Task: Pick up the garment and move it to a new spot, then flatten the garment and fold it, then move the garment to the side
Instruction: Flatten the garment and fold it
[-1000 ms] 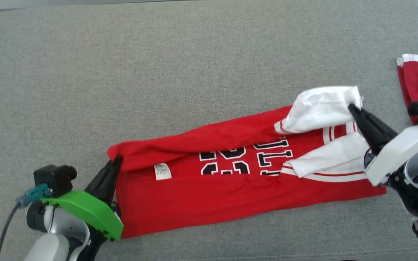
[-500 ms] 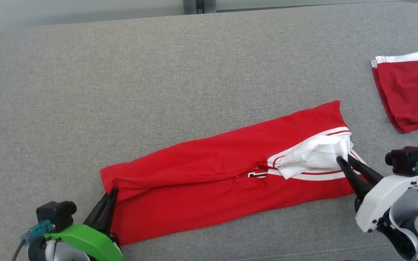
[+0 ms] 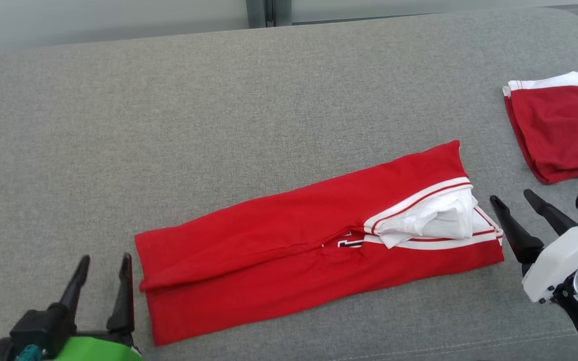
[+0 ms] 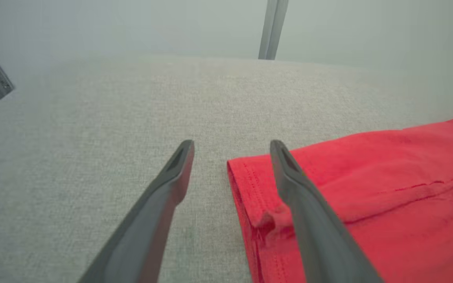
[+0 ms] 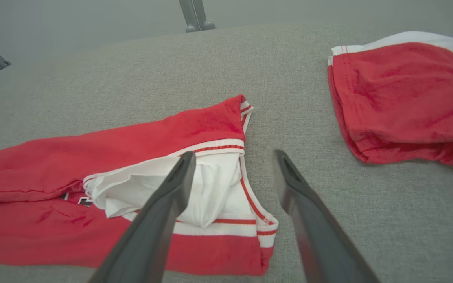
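The garment [image 3: 299, 240] is a red jersey with white trim, folded into a long band lying slantwise on the grey cushion. Its white sleeve part is bunched at the right end. My left gripper [image 3: 104, 260] stands open just off the garment's left end, nothing between its fingers; in the left wrist view the red hem [image 4: 258, 204] lies partly under the right finger [image 4: 305, 212]. My right gripper [image 3: 512, 198] is open beside the right end, above the cushion. The right wrist view shows the white sleeve [image 5: 210, 184] behind the left finger [image 5: 163, 212].
A second folded red and white garment [image 3: 562, 130] lies at the far right of the grey cushion [image 3: 168, 125]; it also shows in the right wrist view [image 5: 407, 98]. A metal post [image 3: 266, 12] stands behind the cushion's rear edge.
Both grippers have let go of the garment and opened, drawing back from its ends. The upper flap now lies folded over the printed front. The camera view has also shifted.
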